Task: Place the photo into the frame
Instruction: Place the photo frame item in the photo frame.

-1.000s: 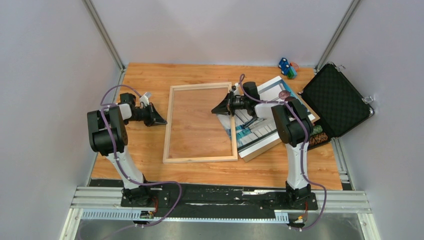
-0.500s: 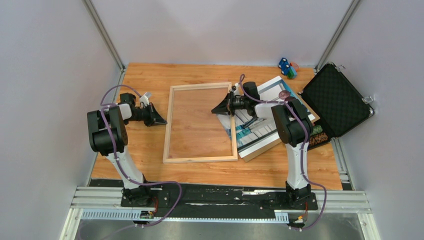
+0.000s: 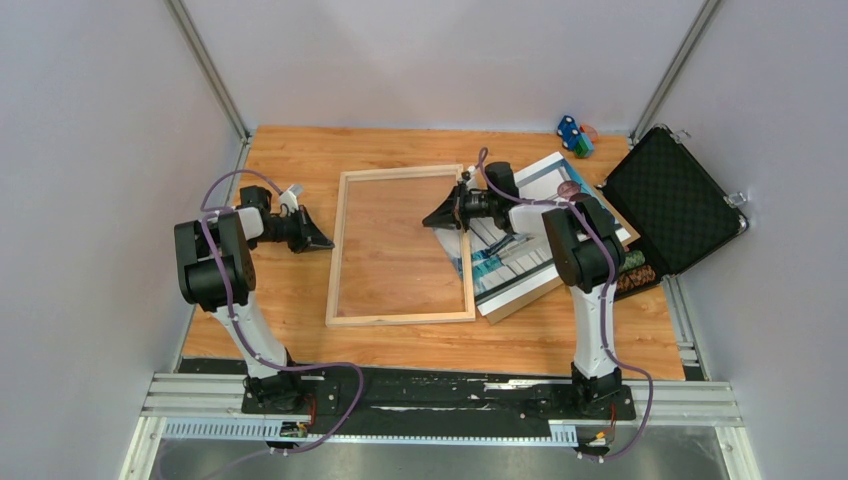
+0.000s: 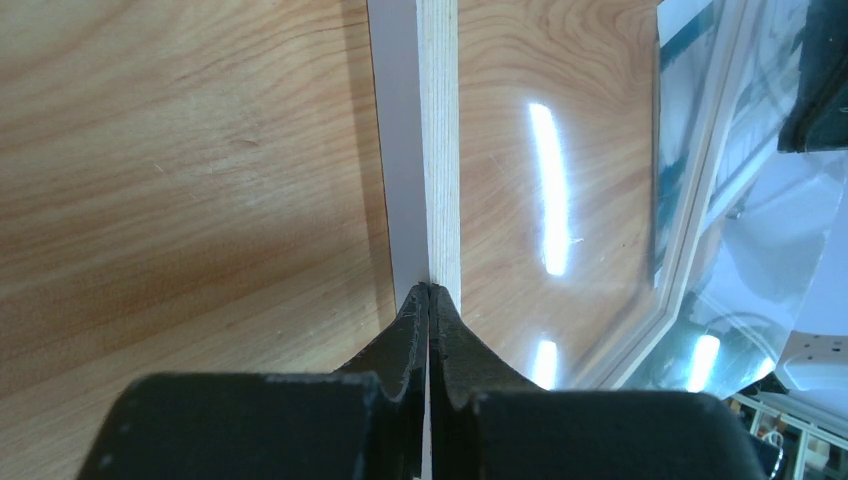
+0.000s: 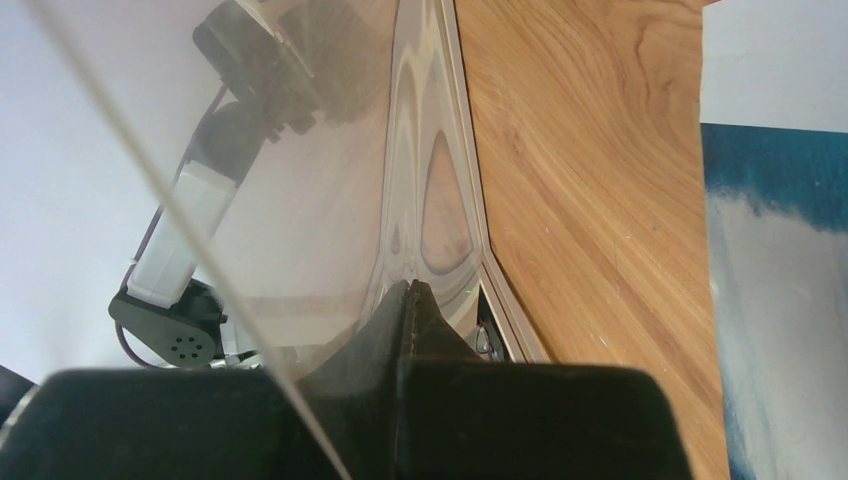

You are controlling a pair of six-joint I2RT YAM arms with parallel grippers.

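The pale wood frame [image 3: 345, 250] lies flat mid-table, and the table grain shows through its clear pane. The photo [image 3: 515, 262] lies to its right on a brown backing board [image 3: 522, 300], partly hidden by my right arm. My left gripper [image 3: 324, 241] is shut, its tips against the frame's left rail [image 4: 437, 150]. My right gripper [image 3: 430, 221] is shut, its tips holding up the pane just inside the right rail [image 5: 470, 150]. A teal and white part of the photo [image 5: 780, 250] shows in the right wrist view.
An open black case [image 3: 672, 205] stands at the right edge. Small toy cars [image 3: 573, 135] sit at the back. Stacked chips [image 3: 634, 270] lie in the case. Grey walls close in on three sides.
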